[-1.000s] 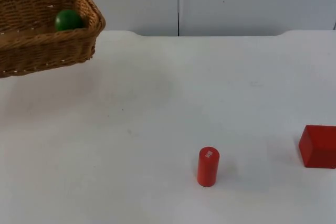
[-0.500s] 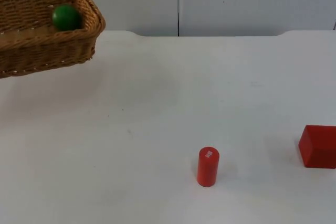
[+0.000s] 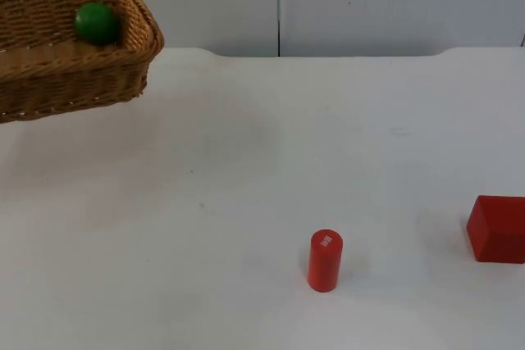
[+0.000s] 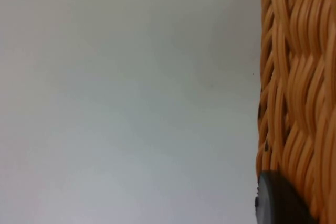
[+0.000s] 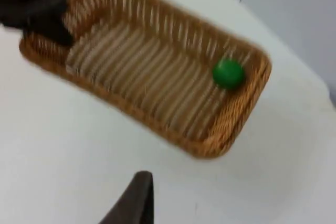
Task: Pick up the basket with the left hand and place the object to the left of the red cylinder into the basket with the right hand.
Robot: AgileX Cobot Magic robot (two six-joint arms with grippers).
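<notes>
Left end effector [image 4: 273, 203]: a black fingertip lies against the woven wall of the basket [image 3: 74, 63], so it is pinching the basket side to carry it; the grip sits at the far end from the ball.
Right end effector [image 5: 137, 203]: one dark fingertip in its own view, well back from the basket and looking down on it; whether it is spread or pressed together I cannot tell. It holds nothing, which fits a drop already made.
Ball [image 3: 97, 23]: green, lying inside the basket against the end wall nearest the table's middle; likely rolled there because the basket hangs slightly tilted.
Basket: off the table at the far left, by the grey wall, its shadow spread on the white surface below.
Cylinder [image 3: 325, 261]: red, upright, near the front edge; no object stands to its left, so the ball seems to be the one asked for.
Block [image 3: 498, 229]: red, well to the cylinder's right, not part of the job.
Table [image 3: 246, 170]: white.
Progress: by my reading, the ball is in, but the basket is not yet set down.
</notes>
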